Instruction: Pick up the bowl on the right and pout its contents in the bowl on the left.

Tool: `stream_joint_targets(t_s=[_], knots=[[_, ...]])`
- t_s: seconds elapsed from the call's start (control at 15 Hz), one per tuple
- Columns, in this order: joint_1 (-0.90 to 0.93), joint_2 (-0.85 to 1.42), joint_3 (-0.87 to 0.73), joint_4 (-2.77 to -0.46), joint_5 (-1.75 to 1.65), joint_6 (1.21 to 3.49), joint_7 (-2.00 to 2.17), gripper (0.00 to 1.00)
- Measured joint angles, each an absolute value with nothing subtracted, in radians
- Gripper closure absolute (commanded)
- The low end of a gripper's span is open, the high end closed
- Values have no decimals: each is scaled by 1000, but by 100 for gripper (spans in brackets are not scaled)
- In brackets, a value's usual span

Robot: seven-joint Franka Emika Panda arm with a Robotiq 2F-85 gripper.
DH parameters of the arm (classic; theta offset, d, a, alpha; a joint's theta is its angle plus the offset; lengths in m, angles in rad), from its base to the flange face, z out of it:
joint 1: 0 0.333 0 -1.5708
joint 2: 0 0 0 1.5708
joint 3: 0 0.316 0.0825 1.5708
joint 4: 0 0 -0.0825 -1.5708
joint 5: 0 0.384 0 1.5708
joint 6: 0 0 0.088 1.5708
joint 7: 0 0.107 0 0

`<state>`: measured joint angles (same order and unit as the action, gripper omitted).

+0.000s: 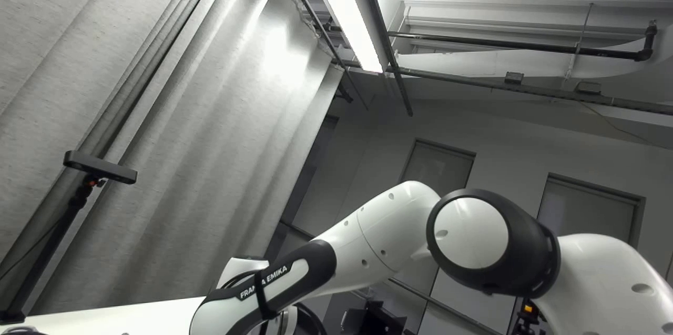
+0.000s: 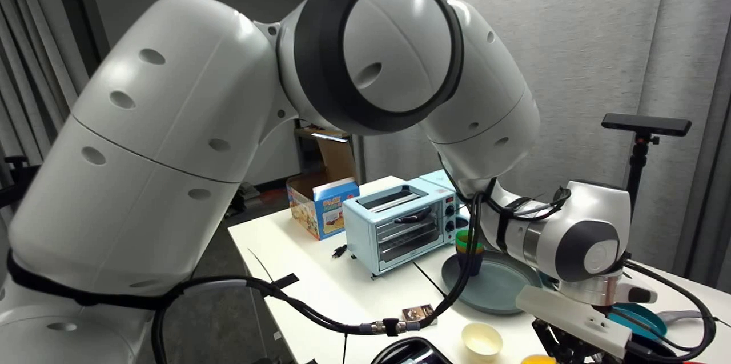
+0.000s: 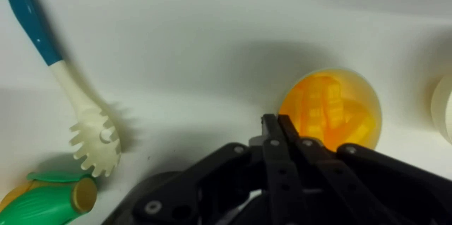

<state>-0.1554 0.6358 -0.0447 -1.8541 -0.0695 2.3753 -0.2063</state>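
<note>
Right of centre in the wrist view, the closed gripper (image 3: pixel 277 117) seems to pinch the filled bowl (image 3: pixel 363 92) by its left rim; off-centre weight could swivel it, spilling orange pieces (image 3: pixel 322 106).

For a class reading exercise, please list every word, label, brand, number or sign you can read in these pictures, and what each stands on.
"FRAN" and "A EMIKA": on the robot arm, with a black strap crossing the lettering between.
"PLAY", it seems: on the colourful box; its other print is too blurred.
Toaster oven: any markings are too small to read.
</note>
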Motion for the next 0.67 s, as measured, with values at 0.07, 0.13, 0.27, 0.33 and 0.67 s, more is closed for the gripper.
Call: stream_joint_targets(t_s=[0.07, 0.13, 0.27, 0.33, 0.67], knots=[[-155, 630, -44, -1854, -70, 2367, -206, 99], [-154, 622, -43, -1855, -70, 2354, -206, 99], [-149, 599, -42, -1857, -70, 2320, -206, 99], [-146, 584, -42, -1860, -70, 2302, -205, 99], [-133, 503, -42, -1867, -76, 2210, -202, 99]])
